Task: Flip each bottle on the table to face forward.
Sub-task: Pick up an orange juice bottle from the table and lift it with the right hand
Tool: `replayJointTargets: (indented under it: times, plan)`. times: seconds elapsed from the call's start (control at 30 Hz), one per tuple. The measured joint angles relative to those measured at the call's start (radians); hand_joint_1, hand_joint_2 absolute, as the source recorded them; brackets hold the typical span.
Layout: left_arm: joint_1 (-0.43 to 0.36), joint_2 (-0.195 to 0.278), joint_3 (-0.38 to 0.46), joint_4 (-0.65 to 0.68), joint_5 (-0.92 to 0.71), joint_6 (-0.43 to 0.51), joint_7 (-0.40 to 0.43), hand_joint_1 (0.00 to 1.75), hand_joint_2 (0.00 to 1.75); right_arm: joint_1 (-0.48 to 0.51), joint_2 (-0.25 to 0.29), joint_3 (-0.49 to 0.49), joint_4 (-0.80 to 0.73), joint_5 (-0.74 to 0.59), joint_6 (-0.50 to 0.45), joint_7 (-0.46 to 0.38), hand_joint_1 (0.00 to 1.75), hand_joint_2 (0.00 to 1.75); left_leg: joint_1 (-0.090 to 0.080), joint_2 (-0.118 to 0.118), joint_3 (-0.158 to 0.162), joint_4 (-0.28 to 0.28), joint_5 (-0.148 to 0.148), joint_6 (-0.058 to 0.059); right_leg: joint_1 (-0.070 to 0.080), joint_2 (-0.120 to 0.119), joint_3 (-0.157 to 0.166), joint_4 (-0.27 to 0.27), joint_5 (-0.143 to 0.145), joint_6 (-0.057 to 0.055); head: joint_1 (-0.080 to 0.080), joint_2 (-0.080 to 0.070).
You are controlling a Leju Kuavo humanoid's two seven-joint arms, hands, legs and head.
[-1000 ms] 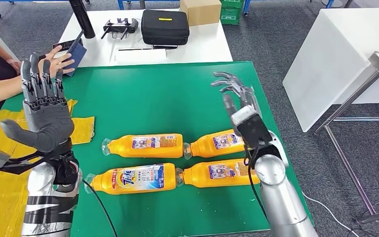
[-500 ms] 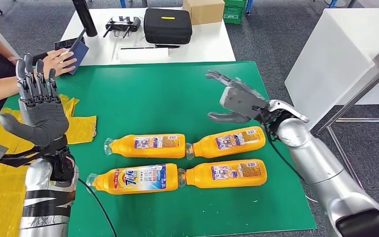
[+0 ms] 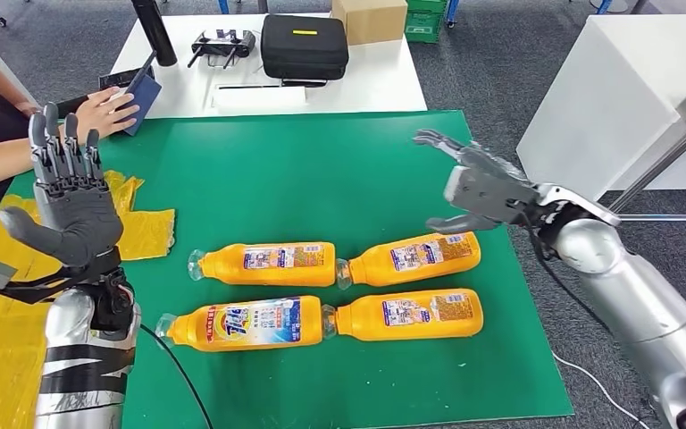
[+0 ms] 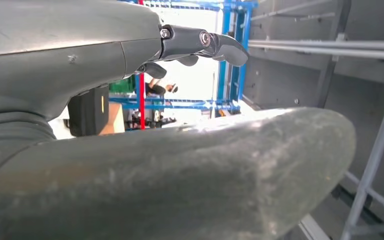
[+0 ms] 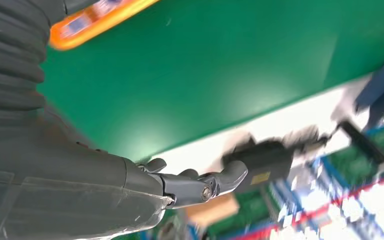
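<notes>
Four orange bottles [image 3: 335, 290] lie on their sides in two rows on the green table [image 3: 304, 170]. The right hand [image 3: 481, 189] hangs above the far-right bottle [image 3: 409, 257], fingers [image 3: 436, 140] spread and holding nothing; that bottle lies just below its thumb. The left hand [image 3: 67, 201] stands upright, palm open, fingers straight and empty, well apart from the bottles.
</notes>
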Motion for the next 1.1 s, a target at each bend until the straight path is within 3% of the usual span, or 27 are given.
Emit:
replayJointTargets:
  times: [0.1,0.3,0.9,1.1]
  plan:
    - [0.013,0.002,0.01,0.0,0.0,0.003,-0.004,0.0,0.0,0.109,-0.038,-0.085,-0.078,0.032,-0.042,-0.03,0.0,1.75,-0.001,0.001,0.0,0.0,-0.002,0.001,0.0,0.0,0.0,0.0,0.0,0.0,0.0,0.0]
    - [0.017,0.003,0.016,0.001,0.0,0.002,-0.005,0.0,0.0,0.229,-0.085,-0.178,-0.146,0.029,0.003,-0.025,0.0,1.75,-0.001,0.001,0.0,0.0,-0.003,0.002,-0.001,0.001,-0.001,-0.001,-0.002,0.003,-0.001,0.0]
    - [0.017,0.003,0.017,0.008,-0.005,0.0,-0.005,0.0,0.0,0.292,-0.097,-0.196,-0.167,0.051,0.008,-0.022,0.0,1.75,-0.001,0.002,0.0,0.0,-0.003,0.002,-0.001,0.001,-0.001,-0.001,-0.002,0.003,0.0,0.0]
    - [0.017,0.004,0.017,0.01,-0.014,0.007,0.003,0.0,0.0,0.364,-0.117,-0.171,-0.191,0.114,0.017,-0.026,0.0,1.75,-0.001,0.001,0.0,0.0,-0.003,0.002,-0.001,0.001,-0.001,-0.001,-0.002,0.003,-0.001,0.0]
